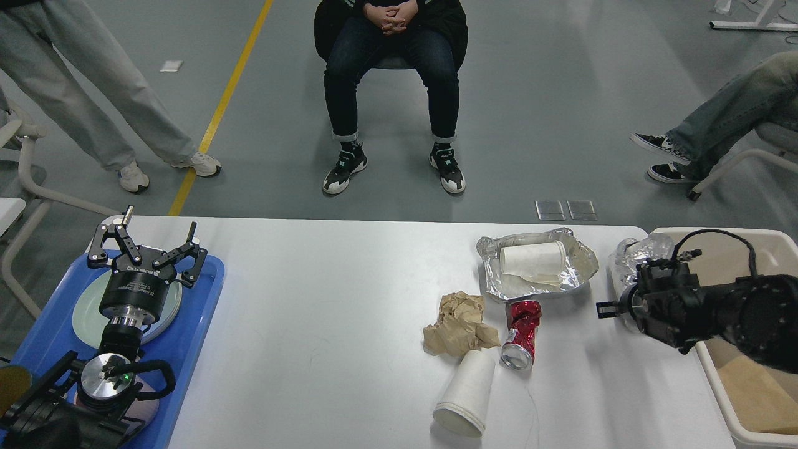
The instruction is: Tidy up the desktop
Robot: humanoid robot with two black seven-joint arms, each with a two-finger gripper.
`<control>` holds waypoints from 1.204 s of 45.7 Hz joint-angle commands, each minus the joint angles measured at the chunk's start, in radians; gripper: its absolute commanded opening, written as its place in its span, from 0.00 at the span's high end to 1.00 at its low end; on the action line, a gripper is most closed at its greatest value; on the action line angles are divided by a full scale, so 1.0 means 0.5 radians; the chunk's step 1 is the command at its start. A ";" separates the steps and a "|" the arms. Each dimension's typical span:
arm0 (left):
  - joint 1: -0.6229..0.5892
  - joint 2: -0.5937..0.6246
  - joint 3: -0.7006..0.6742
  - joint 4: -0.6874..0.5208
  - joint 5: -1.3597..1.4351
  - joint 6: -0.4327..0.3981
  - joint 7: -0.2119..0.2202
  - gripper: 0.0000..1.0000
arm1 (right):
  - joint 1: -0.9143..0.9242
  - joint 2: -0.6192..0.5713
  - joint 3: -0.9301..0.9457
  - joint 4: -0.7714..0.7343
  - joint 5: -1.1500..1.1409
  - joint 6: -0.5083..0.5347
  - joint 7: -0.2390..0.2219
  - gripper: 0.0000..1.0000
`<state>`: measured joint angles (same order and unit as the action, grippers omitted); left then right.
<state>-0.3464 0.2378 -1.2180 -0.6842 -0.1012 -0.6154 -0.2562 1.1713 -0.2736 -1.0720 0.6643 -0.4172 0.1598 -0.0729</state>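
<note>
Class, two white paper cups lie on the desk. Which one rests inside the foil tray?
The far cup, lying on its side in the foil tray. The near cup lies on the bare desktop, below the crumpled brown paper.

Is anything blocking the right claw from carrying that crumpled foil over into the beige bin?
Nothing visible does. The foil ball sits at the bin's near rim, by the right claw, with the foil tray just to its left. The claw's grip is too dark to judge.
</note>
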 commanded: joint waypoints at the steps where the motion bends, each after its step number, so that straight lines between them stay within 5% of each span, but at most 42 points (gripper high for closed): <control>1: -0.001 0.000 0.000 0.000 0.000 0.000 0.000 0.04 | 0.280 -0.152 -0.004 0.269 0.073 0.140 -0.002 1.00; 12: -0.001 0.000 0.000 0.000 0.000 0.000 0.003 0.04 | 0.946 -0.370 -0.157 0.760 0.199 0.579 -0.106 1.00; 22: -0.001 0.000 0.000 0.000 0.000 0.000 0.003 0.04 | 1.722 -0.297 -0.629 1.242 0.641 0.908 -0.100 1.00; 32: -0.001 0.000 0.000 0.000 0.000 0.000 0.003 0.04 | 2.192 -0.309 -0.789 1.607 0.693 0.957 -0.094 1.00; 40: 0.003 0.000 0.000 0.000 0.000 -0.003 0.000 0.04 | 2.330 -0.401 -0.869 1.764 0.706 0.797 -0.090 1.00; 47: 0.003 0.000 0.000 0.000 0.000 0.000 0.000 0.04 | 2.339 -0.453 -1.062 1.758 0.693 0.623 -0.054 1.00; 55: 0.006 0.000 0.000 0.000 0.000 -0.003 0.000 0.04 | 2.088 -0.891 -1.050 1.498 0.408 0.512 -0.051 1.00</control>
<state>-0.3451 0.2379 -1.2180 -0.6842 -0.1012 -0.6154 -0.2562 2.3054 -0.5826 -1.6082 1.5081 -0.1090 0.4345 -0.0987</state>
